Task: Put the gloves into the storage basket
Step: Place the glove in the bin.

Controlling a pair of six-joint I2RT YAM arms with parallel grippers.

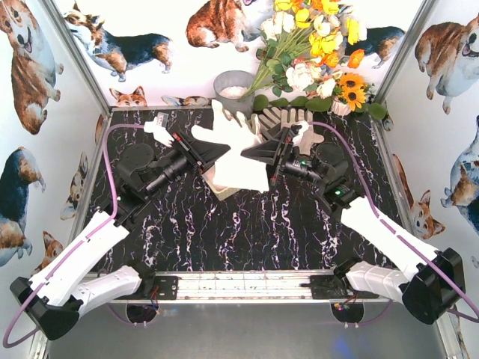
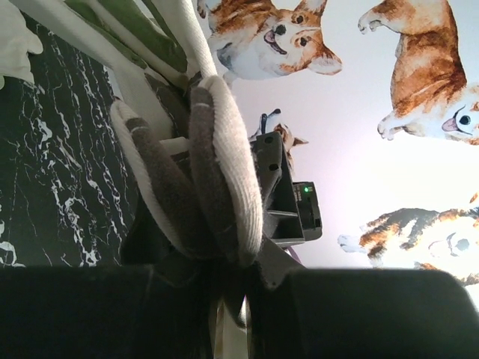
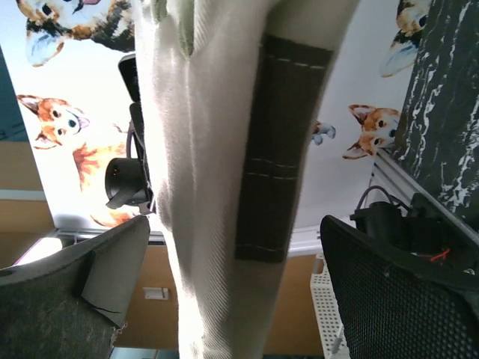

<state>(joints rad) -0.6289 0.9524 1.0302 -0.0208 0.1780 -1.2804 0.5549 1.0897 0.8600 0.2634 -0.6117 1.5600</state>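
Left hand [image 1: 221,152] pinched tight, right hand [image 1: 250,153] spread wide.

No text, label, brand, number or sign can be read in any of the three views.
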